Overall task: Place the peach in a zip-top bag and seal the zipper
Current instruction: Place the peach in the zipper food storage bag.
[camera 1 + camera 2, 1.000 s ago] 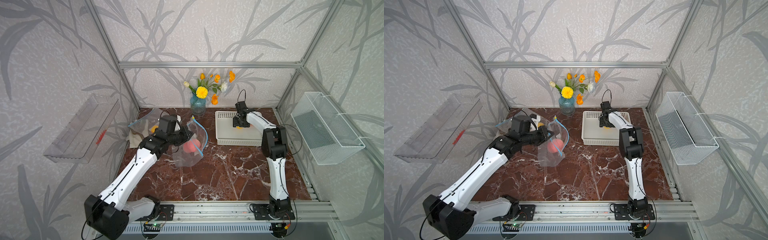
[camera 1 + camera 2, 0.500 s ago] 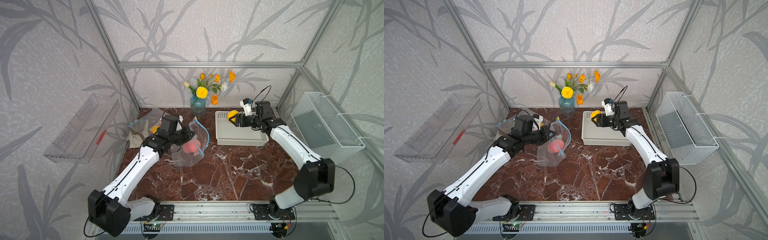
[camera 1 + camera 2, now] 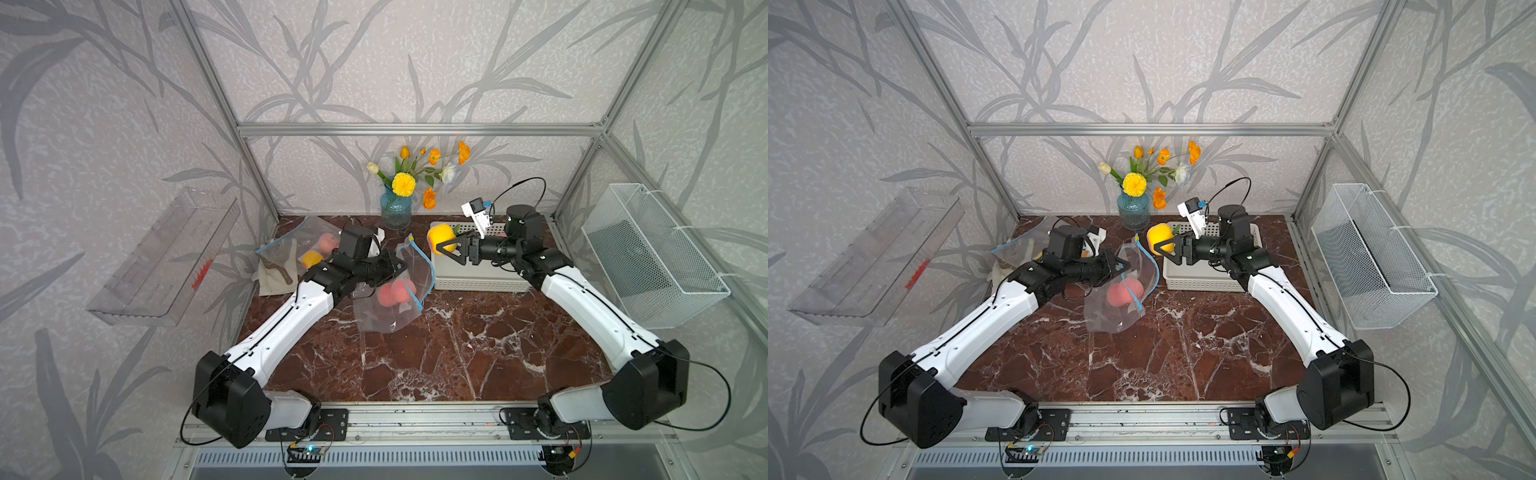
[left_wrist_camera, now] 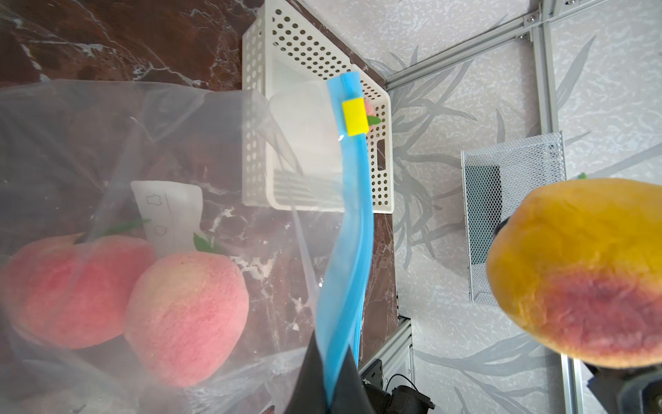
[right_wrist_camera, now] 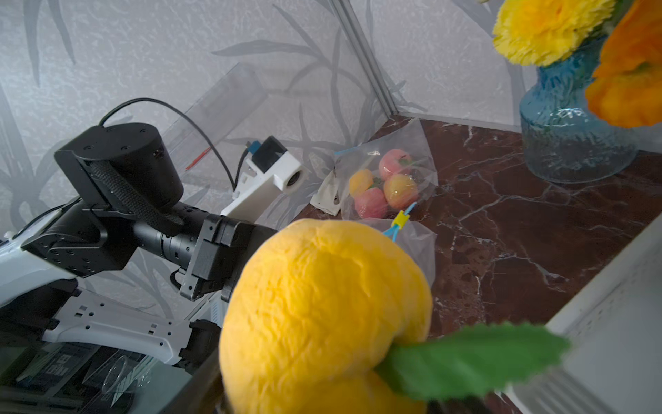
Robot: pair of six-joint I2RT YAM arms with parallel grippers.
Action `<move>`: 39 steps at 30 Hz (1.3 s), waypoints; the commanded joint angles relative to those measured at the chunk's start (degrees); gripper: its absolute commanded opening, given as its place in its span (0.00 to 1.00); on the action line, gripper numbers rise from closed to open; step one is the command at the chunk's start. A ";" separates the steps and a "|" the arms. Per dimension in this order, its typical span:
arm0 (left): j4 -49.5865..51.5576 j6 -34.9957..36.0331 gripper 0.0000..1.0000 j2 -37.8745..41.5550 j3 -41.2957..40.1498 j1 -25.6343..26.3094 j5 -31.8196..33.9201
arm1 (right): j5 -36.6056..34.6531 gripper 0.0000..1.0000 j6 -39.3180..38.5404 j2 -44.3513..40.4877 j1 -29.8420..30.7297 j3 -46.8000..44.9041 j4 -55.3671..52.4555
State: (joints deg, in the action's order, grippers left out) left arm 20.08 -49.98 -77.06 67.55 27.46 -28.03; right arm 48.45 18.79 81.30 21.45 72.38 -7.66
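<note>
My right gripper [image 3: 446, 249] [image 3: 1163, 248] is shut on a yellow peach [image 3: 440, 243] [image 3: 1160, 236] [image 5: 322, 315] with a green leaf, held in the air over the left corner of the white basket. The clear zip-top bag [image 3: 386, 316] [image 3: 1113, 316] [image 4: 107, 143] stands open just left of it, with two pink peaches [image 3: 392, 291] [image 4: 186, 315] inside. My left gripper [image 3: 397, 266] [image 3: 1121, 266] [image 4: 331, 376] is shut on the bag's blue zipper strip [image 4: 353, 233] and holds the mouth up. A yellow slider [image 4: 354, 117] sits at the strip's far end.
A white perforated basket [image 3: 478, 276] [image 3: 1200, 280] stands at the back right. A blue vase [image 3: 396, 210] of flowers is at the back centre. Another bag with several peaches [image 3: 307, 245] [image 5: 387, 186] lies back left. A wire basket [image 3: 648, 253] hangs on the right wall, a clear shelf [image 3: 166, 257] on the left.
My right arm has lifted the yellow peach out of the white basket and carried it left toward the bag's mouth. The left gripper still holds the bag, barely moved.
</note>
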 commanded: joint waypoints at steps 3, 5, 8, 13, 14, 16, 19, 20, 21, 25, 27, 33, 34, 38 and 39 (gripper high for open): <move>-1.03 1.46 0.03 0.48 3.28 1.31 -0.97 | 0.22 0.68 -3.81 -0.04 4.51 2.50 -2.24; -0.46 1.89 0.03 0.73 3.67 1.46 -0.89 | -0.60 0.68 -4.86 0.49 5.78 2.85 -3.72; 0.03 2.33 0.03 1.56 3.66 1.56 -0.63 | -1.15 0.68 -5.14 1.14 6.06 2.75 -4.86; 0.73 3.04 0.03 3.37 3.82 1.55 0.26 | -5.18 0.70 -8.30 2.06 6.74 3.83 -10.29; 0.84 3.13 0.03 3.77 3.69 1.54 0.43 | -6.38 0.71 -9.14 2.35 7.01 4.42 -11.79; 0.80 3.22 0.03 4.34 3.59 1.60 0.52 | -7.99 0.74 -10.43 2.88 7.53 5.34 -13.98; 0.34 3.06 0.03 4.90 3.55 1.56 0.18 | -9.82 0.79 -12.02 3.75 8.57 7.24 -16.83; 0.24 3.00 0.03 5.10 3.53 1.57 -0.07 | -10.60 0.83 -12.57 4.07 9.06 8.11 -17.96; 0.11 2.96 0.03 5.17 3.63 1.54 -0.22 | -11.30 0.84 -13.18 4.30 9.51 8.84 -18.92; -0.02 2.96 0.03 5.61 3.58 1.56 -0.26 | -14.55 0.91 -13.77 4.01 10.11 10.74 -20.63; -0.01 2.91 0.03 5.90 3.48 1.57 -0.23 | -16.32 0.92 -13.20 3.20 10.13 10.98 -20.73; 0.03 2.69 0.03 6.43 3.12 1.57 0.06 | -17.49 0.90 -11.04 -0.27 10.17 10.36 -18.59; 0.00 2.69 0.03 6.50 3.12 1.58 0.15 | -18.51 0.89 -10.55 -0.87 10.18 9.99 -18.14; 0.05 2.69 0.03 7.05 3.03 1.56 0.48 | -25.24 0.87 -9.82 -3.37 10.18 8.12 -17.40; 0.11 2.69 0.03 7.13 2.92 1.52 0.76 | -27.20 0.87 -9.71 -4.02 10.17 7.51 -17.26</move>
State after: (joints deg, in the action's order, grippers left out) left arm 20.80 -48.05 -71.90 69.41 28.88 -28.10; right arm 27.46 8.19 80.09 31.59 81.19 -25.98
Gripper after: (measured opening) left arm 0.048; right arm 0.873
